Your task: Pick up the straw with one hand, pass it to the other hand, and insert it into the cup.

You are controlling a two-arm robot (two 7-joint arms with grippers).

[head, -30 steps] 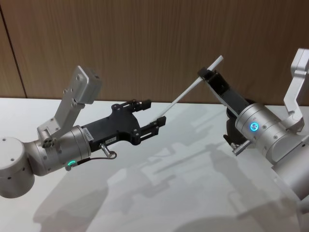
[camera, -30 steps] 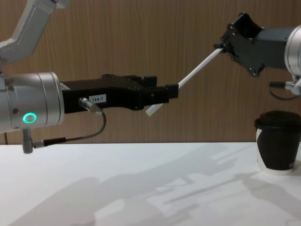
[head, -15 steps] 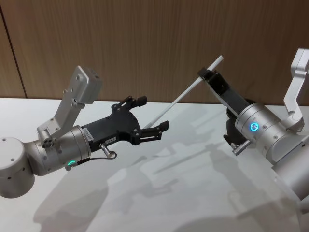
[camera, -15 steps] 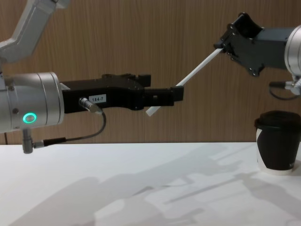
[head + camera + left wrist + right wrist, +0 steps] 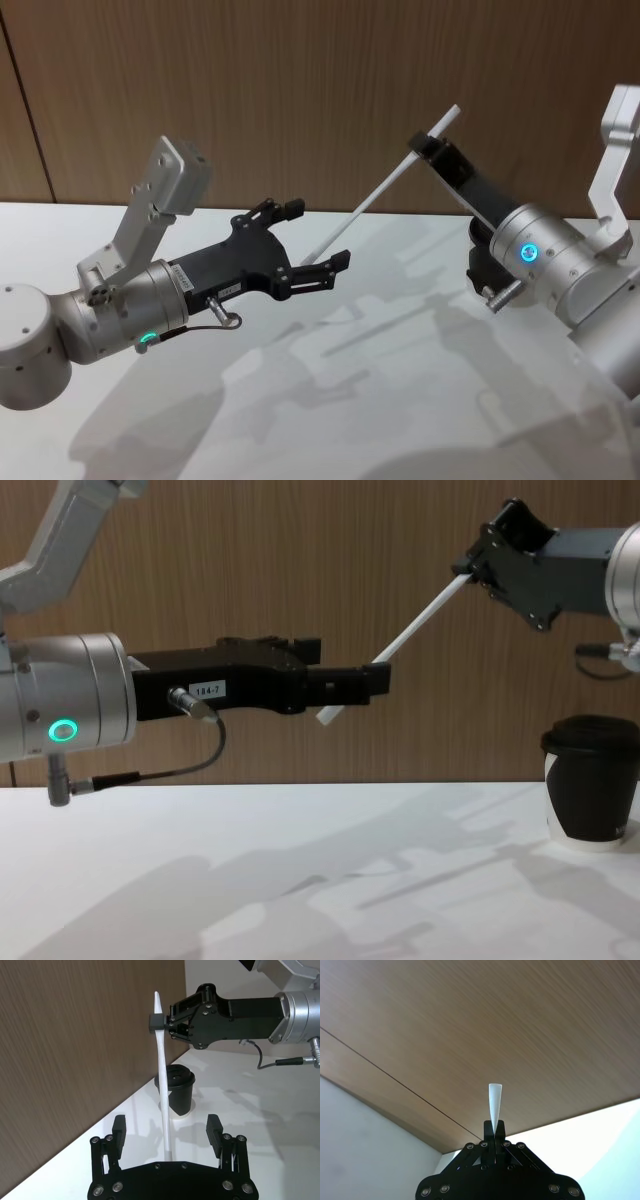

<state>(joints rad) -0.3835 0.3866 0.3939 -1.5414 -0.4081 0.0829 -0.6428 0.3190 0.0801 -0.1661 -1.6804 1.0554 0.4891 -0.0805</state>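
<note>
The left gripper point(image 5: 320, 234) hung above the table point(image 5: 300, 880), reaching forward and toward the right, with its two black fingers spread wide and nothing clamped between them. A small white label point(image 5: 208, 690) on its side read "184-7" in the chest view. A second strip of print on the same wrist in the head view was too small to read. A green ring light point(image 5: 65, 730) glowed on the fat silver wrist behind it.

The straw point(image 5: 387, 179) was thin, white and straight. It slanted up through the air from low on the left to high on the right. Its lower end sat in the gap between the left fingers, touching neither of them, as the left wrist view showed plainly. Near its upper end the right gripper point(image 5: 422, 148) was closed on it (a short white tip stuck out past the fingertips), so that gripper alone carried it.

The cup point(image 5: 590, 780) stood upright on the table at the robot's right, below the right gripper and well apart from the straw. It was black, with its black lid on and a white bottom rim. No writing could be made out on its side. A brown wood-grain wall point(image 5: 300, 560) rose behind the table.
</note>
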